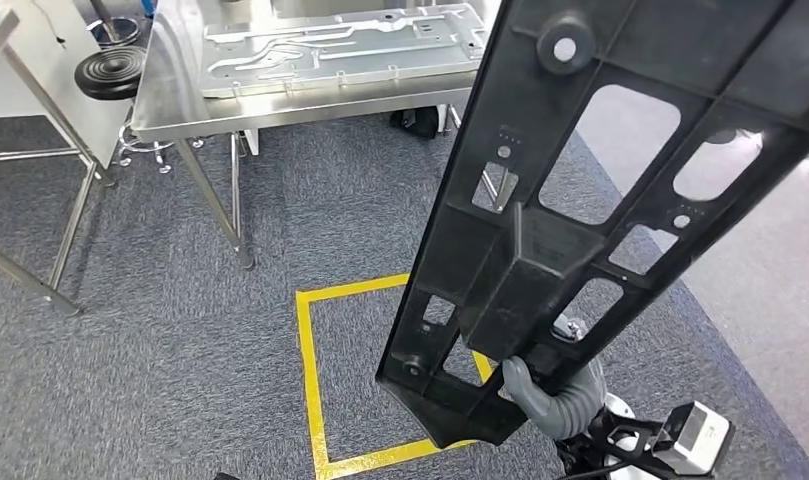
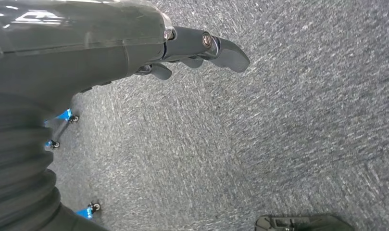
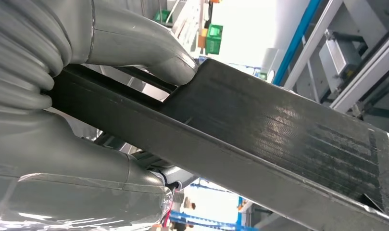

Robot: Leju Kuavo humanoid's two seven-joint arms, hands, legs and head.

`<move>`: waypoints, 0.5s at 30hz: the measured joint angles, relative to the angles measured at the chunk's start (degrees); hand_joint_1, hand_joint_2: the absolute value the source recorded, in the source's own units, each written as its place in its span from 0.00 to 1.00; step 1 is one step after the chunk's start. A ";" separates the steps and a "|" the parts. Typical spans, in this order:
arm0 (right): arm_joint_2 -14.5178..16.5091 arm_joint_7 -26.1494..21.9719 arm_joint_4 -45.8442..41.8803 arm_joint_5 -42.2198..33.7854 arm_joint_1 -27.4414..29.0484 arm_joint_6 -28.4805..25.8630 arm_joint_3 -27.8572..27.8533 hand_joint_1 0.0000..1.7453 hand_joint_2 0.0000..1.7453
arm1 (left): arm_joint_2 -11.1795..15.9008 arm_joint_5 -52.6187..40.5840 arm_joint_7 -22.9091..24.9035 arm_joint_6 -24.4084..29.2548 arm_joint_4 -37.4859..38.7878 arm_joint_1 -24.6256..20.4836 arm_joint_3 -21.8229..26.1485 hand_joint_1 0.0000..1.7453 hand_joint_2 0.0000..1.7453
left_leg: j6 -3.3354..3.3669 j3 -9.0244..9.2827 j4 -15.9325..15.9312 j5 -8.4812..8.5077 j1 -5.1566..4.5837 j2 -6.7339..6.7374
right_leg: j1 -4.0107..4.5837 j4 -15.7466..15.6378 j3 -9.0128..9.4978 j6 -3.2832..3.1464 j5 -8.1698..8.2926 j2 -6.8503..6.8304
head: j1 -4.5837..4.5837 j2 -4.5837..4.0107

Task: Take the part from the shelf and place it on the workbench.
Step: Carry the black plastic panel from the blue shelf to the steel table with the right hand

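1. The right hand point(image 1: 555, 395) is clutching the long black part point(image 1: 600, 200) at its lower end, fingers wrapped tight, likely to keep it clear of the floor.
2. The part is held tilted above the carpet point(image 1: 180, 350), well apart from the metal workbench point(image 1: 170, 90), so placing is not yet done.
3. The left hand point(image 2: 192, 53) is hanging empty, fingers loosely apart.

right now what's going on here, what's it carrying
The robot's right hand grips a long black plastic part near its lower end, holding it up at a slant over the grey carpet and a yellow floor square. The left hand hangs over the carpet with nothing in it. Ahead stands the metal workbench, with a silver plate lying on it; the part is not yet there.
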 joint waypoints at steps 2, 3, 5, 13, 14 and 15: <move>-0.01 0.02 0.41 -0.01 -0.07 -0.13 -0.01 1.00 1.00 | -0.02 0.05 -0.01 0.00 0.00 0.11 0.16 0.00 1.00 | -0.13 0.46 0.03 -0.39 -0.01 0.34 | -0.24 2.60 -1.78 0.18 0.49 -0.36 | 0.00 0.00; -0.01 0.02 0.58 -0.02 -0.10 -0.17 -0.02 1.00 1.00 | -0.04 0.08 -0.02 0.00 0.00 0.13 0.19 0.00 1.00 | -0.26 0.84 0.03 -0.64 0.00 0.45 | -0.29 0.46 -0.92 0.12 2.29 -0.49 | 0.00 0.00; -0.01 -0.02 0.77 -0.03 -0.18 -0.23 -0.02 1.00 1.00 | -0.09 0.14 -0.02 0.00 0.00 0.12 0.22 0.00 1.00 | -0.62 1.73 0.02 -1.27 -0.05 0.63 | -0.15 -7.59 3.01 -0.32 6.30 -1.02 | 0.00 0.00; 0.03 -0.71 0.89 0.11 0.00 -0.56 -0.08 1.00 1.00 | -0.13 0.21 -0.28 0.18 -0.05 -0.19 0.50 0.00 1.00 | -2.78 0.83 4.94 -5.07 -0.19 0.95 | 0.14 -14.60 7.97 -3.17 5.69 -0.93 | -0.04 0.00; 0.05 -0.75 0.90 0.15 0.03 -0.56 -0.10 1.00 1.00 | -0.13 0.19 -0.33 0.18 -0.05 -0.14 0.52 0.00 1.00 | -2.85 -1.42 8.94 -6.44 -0.20 0.78 | 0.26 -14.68 8.51 -3.47 5.26 -0.87 | -0.04 0.00; 0.07 -0.78 0.91 0.16 0.09 -0.61 -0.10 1.00 1.00 | -0.13 0.17 -0.33 0.17 -0.04 -0.03 0.55 0.00 1.00 | -2.92 -4.01 13.00 -7.58 -0.18 0.69 | 0.39 -14.68 9.03 -3.66 4.79 -0.76 | -0.04 0.00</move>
